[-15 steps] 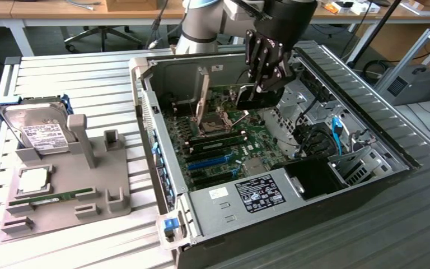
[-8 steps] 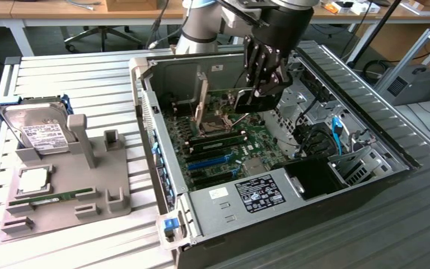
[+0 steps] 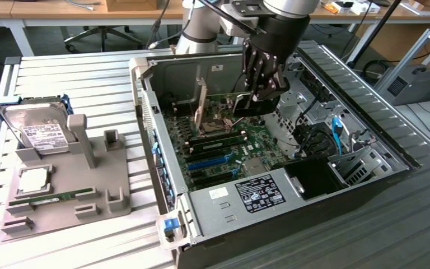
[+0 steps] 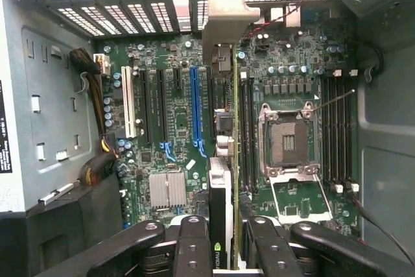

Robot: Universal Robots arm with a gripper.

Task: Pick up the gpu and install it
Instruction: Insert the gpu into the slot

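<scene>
wrist view, nearest first: gripper [image 4: 227, 251] is clamped on the gpu [image 4: 221, 205], with black fingers [image 4: 193, 244] pressing either side of the card.
gpu look: thin flat card seen edge-on, running away from the camera. It has a dark face with a small green logo close to the fingers, a green board edge along one side, and a silver metal bracket [image 4: 224, 11] at the far end.
The card is held on edge over the motherboard [image 4: 172, 128], between the long blue slot [image 4: 194, 105] and the CPU socket [image 4: 288, 141]. Can't tell if its lower edge touches the board or a slot.
Beyond the bracket is the case's rear wall with perforated slot covers [image 4: 97, 17].

exterior view, near to far:
- Bottom centre: open computer case [image 3: 223, 235] lying on its side on a slatted table [image 3: 73, 73].
- Lower left: grey fixture tray [image 3: 88, 168] carrying a memory stick [image 3: 51, 197]. A hard drive [image 3: 40, 131] in a blue frame leans at its far end.
- Frame centre: the gripper is inside the case above the motherboard, fingers pointing down. The gpu shows as a dark piece at the fingertips [image 3: 256, 107].
- Top centre: the arm [image 3: 200, 28] comes in from behind the case, with the black wrist leaning from upper right down toward centre.
- Top edge: workbenches [image 3: 51, 8] in the background.
</scene>
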